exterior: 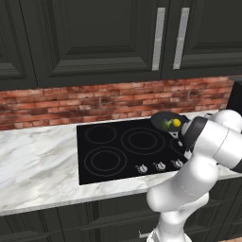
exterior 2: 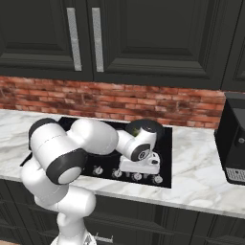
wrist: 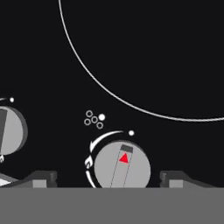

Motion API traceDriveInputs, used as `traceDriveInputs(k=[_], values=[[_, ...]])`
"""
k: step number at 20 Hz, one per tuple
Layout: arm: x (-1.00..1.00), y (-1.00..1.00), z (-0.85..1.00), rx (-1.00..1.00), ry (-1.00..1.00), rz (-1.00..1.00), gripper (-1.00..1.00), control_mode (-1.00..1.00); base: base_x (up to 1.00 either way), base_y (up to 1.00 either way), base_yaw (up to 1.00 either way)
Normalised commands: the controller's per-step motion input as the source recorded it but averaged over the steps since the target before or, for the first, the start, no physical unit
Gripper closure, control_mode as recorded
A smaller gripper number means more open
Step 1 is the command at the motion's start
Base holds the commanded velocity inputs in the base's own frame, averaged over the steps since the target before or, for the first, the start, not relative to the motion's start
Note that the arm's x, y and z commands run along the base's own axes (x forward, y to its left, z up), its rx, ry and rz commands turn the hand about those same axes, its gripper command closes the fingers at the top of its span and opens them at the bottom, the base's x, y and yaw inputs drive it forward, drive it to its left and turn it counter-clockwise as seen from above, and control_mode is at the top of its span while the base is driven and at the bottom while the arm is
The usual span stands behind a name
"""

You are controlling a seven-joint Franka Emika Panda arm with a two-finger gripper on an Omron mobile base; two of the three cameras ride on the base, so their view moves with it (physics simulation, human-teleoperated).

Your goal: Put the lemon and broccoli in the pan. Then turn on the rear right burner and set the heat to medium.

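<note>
Two of three steps done by the look of it: lemon [exterior: 177, 123] and broccoli [exterior: 167, 125] sitting in the pan [exterior: 159, 118] at rear right. Gripper [wrist: 109, 179] spread wide around the burner knob [wrist: 122, 166], gripping nothing; knob unturned, probably

Dark cabinets [exterior: 94, 38] are hung above a red brick backsplash [exterior: 71, 101]; a white marble counter [exterior: 38, 160] is spread below.

Lemon [exterior: 177, 123], broccoli [exterior: 167, 125] in pan [exterior: 158, 119]
</note>
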Motion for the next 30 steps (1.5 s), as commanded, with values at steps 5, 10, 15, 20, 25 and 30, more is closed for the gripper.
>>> traceDriveInputs(k=[5,10,15,20,25,30], values=[[0.18,0.0,-0.02,0.0,0.0,0.0,-1.0,-1.0,0.0,0.0,0.0],[0.01,0.0,-0.03,0.0,0.0,0.0,-1.0,-1.0,0.0,0.0,0.0],[-0.16,0.01,-0.11,0.0,0.0,0.0,-1.0,-1.0,0.0,0.0,0.0],[-0.18,0.02,-0.22,0.0,0.0,0.0,-1.0,-1.0,0.0,0.0,0.0],[-0.05,0.02,-0.07,0.0,0.0,0.0,-1.0,-1.0,0.0,0.0,0.0],[0.0,0.0,0.0,0.0,0.0,0.0,1.0,-1.0,0.0,0.0,0.0]])
